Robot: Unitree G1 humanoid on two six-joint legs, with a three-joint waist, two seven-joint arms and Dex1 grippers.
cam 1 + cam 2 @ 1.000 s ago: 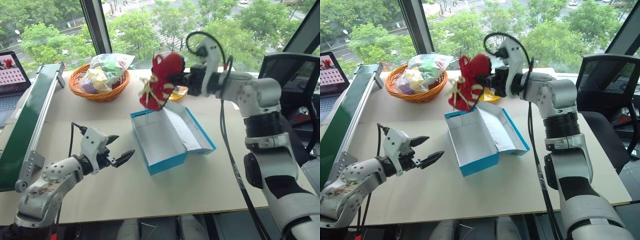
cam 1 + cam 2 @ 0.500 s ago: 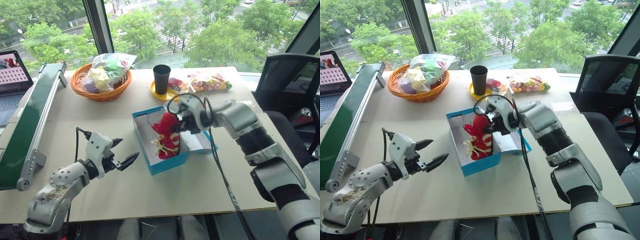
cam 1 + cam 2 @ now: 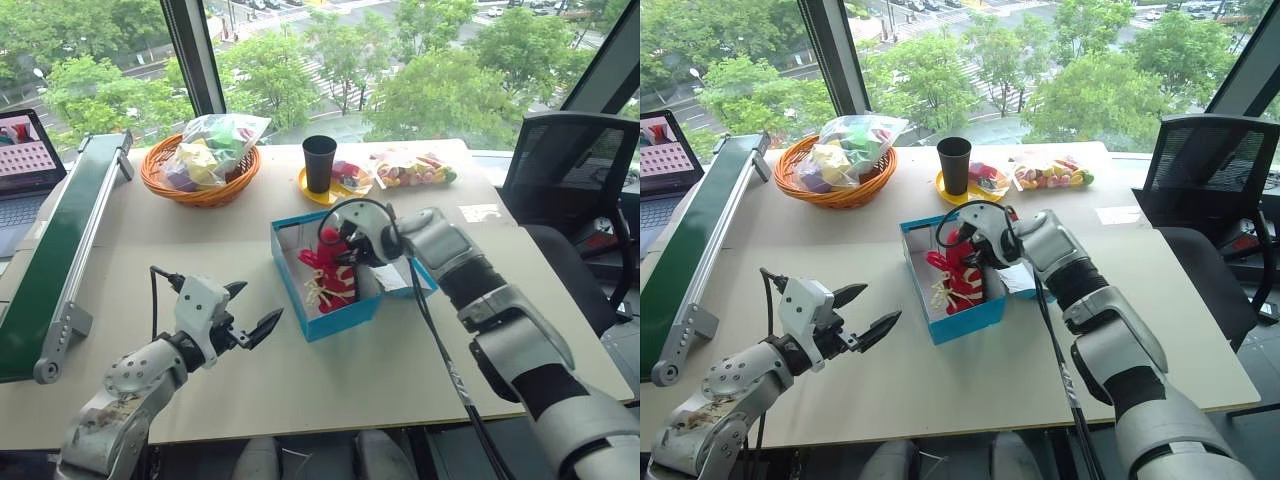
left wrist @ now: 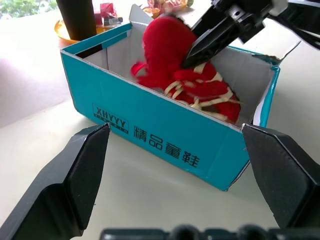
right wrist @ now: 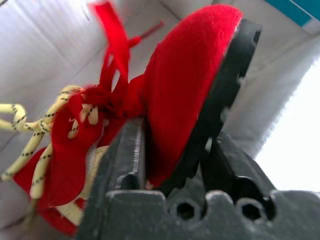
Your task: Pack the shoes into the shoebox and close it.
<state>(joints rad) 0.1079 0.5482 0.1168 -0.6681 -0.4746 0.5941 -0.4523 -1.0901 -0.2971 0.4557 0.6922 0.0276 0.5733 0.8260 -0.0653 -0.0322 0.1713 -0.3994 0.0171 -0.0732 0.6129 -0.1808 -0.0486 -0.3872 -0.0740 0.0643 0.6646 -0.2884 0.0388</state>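
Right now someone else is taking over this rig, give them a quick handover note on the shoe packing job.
Right gripper: reaching into the open shoebox, its fingers either side of the red shoes; grip looks to be loosening, so treat the release as unconfirmed.
Left gripper: open, empty, hovering over the table on the robot's left of the box.
Shoes: both inside the box, one partly upright against the right gripper.
Done: shoes brought into the box.
Left: let go, withdraw the right arm, settle the shoes flat, fold the lid over and close it.
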